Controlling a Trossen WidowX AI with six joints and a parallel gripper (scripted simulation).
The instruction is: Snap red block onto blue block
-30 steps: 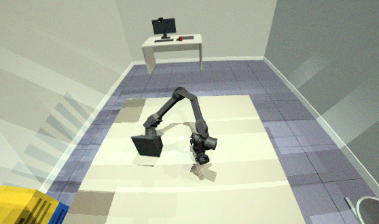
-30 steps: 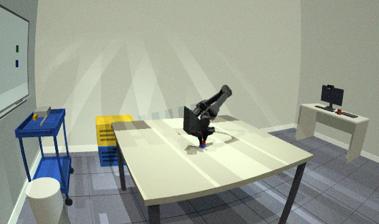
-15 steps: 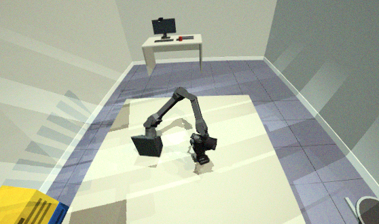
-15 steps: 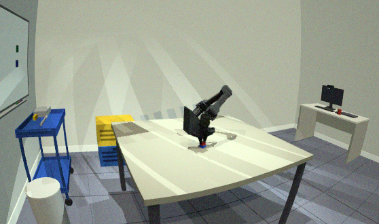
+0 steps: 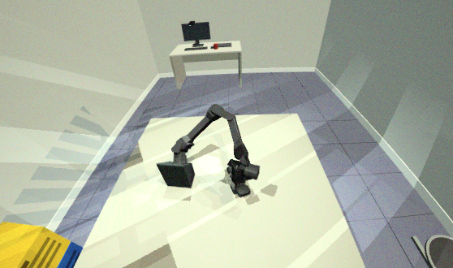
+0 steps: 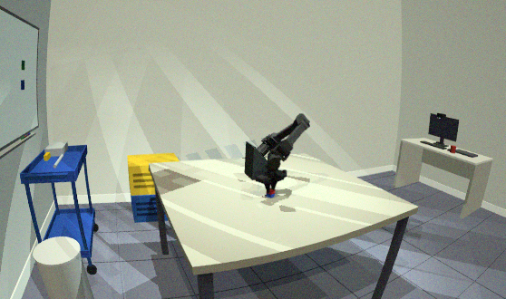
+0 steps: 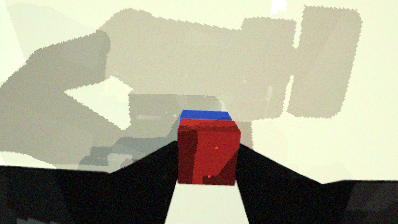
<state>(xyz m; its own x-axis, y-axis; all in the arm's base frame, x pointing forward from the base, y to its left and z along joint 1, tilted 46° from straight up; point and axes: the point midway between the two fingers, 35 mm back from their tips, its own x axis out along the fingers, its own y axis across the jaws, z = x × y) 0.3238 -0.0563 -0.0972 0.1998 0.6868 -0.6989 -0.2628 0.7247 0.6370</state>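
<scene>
A blue cart [image 6: 53, 176] stands near a white bin [image 6: 57, 252], left of yellow-and-blue drawers [image 5: 37, 244] [image 6: 142, 169].
</scene>
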